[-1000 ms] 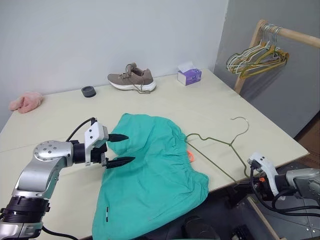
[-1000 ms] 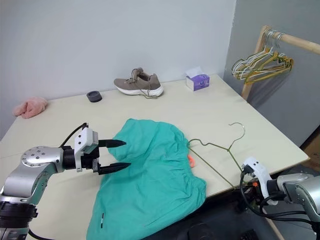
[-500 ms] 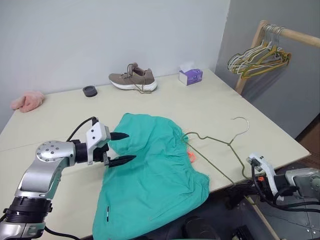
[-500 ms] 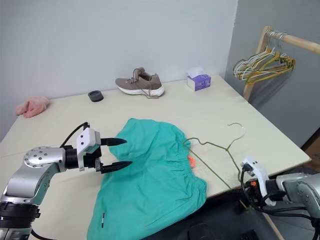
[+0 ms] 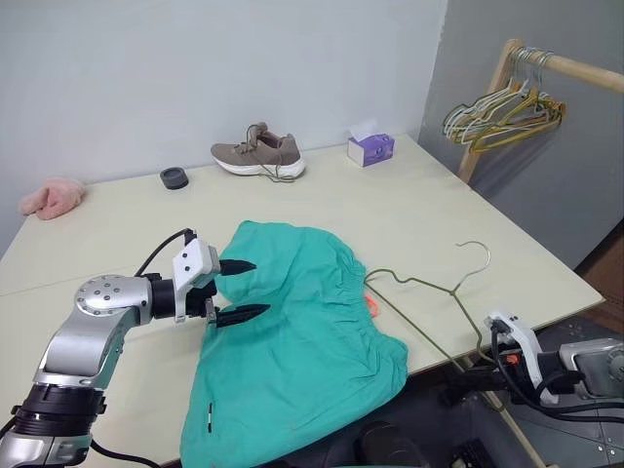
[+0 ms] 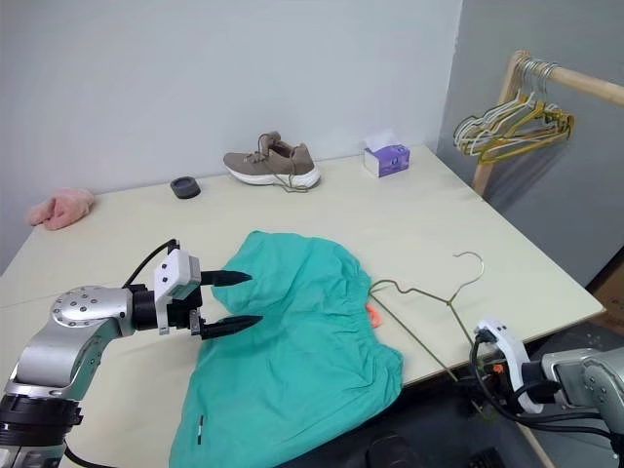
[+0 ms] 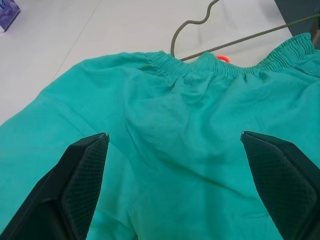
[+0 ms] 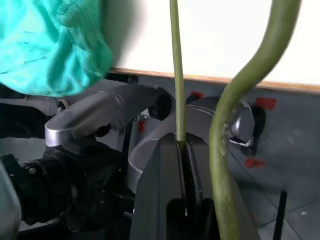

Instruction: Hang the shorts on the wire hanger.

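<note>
The teal shorts (image 5: 302,331) lie spread on the table (image 5: 409,210), with one leg hanging over the near edge and the gathered waistband (image 7: 220,67) toward the right. My left gripper (image 5: 249,289) is open. Its black fingers (image 7: 82,180) stand wide apart well above the shorts' left part, holding nothing. The olive wire hanger (image 5: 434,288) lies tilted over the table beside the waistband, hook pointing away. Its near corner runs past the table edge into my right gripper (image 8: 181,147), which is shut on the wire.
A brown shoe (image 5: 258,156), a purple tissue box (image 5: 370,148), a small black round thing (image 5: 174,177) and a pink fluffy item (image 5: 51,197) lie along the table's far side. A wooden rack with bunched hangers (image 5: 502,105) stands at the far right.
My right wrist has rolled a little, and the hanger has shifted slightly toward the table's near right edge. The left gripper has stayed open in place over the shorts.
</note>
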